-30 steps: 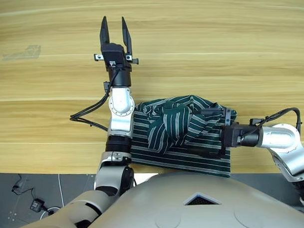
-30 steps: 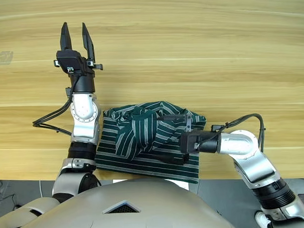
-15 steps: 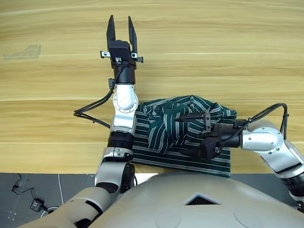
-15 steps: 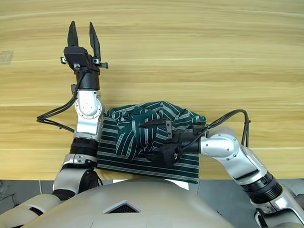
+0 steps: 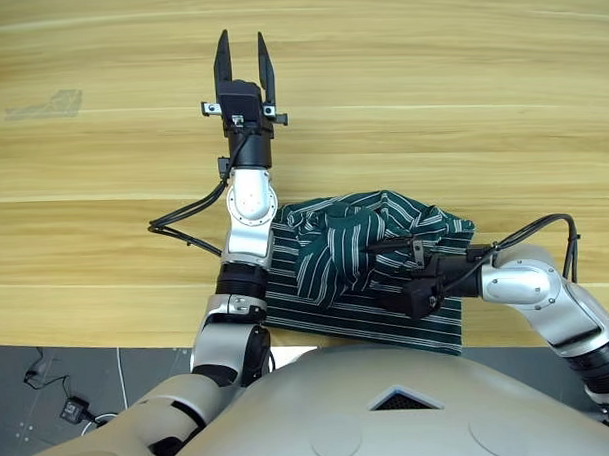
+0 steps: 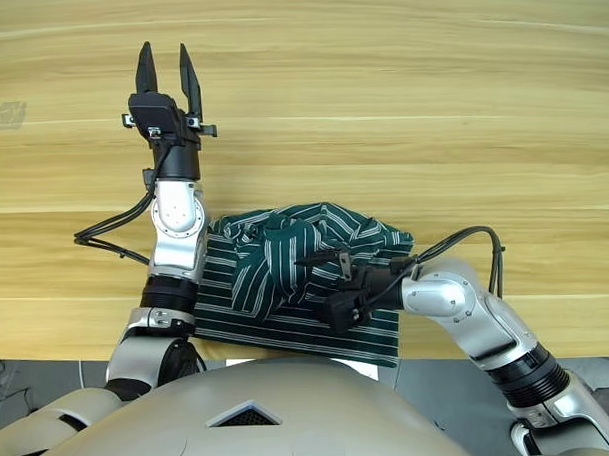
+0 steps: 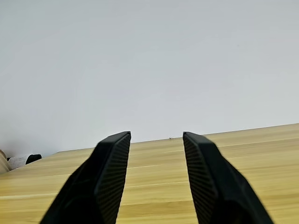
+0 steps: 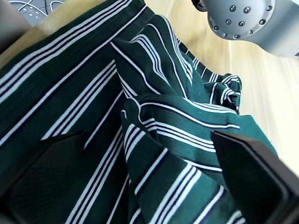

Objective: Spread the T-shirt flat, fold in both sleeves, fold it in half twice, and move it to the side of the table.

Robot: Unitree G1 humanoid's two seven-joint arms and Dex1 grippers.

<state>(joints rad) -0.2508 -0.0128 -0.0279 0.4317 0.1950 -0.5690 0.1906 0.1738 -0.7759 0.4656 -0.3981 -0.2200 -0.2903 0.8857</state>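
Observation:
A dark green T-shirt with white stripes lies crumpled in a heap at the near edge of the wooden table. My right gripper comes in from the right, low over the heap's middle. It is open, its fingers astride a raised fold of the T-shirt. My left gripper is held out over bare wood well beyond the shirt, pointing away from me. It is open, with nothing between its fingers.
Black cables loop from my left forearm onto the table left of the shirt. A faint grey patch marks the wood at far left. The table's near edge runs just under the shirt, with floor below.
My right gripper has turned and come down lower over the shirt, staying open. My left arm shifted slightly right and farther out, still open.

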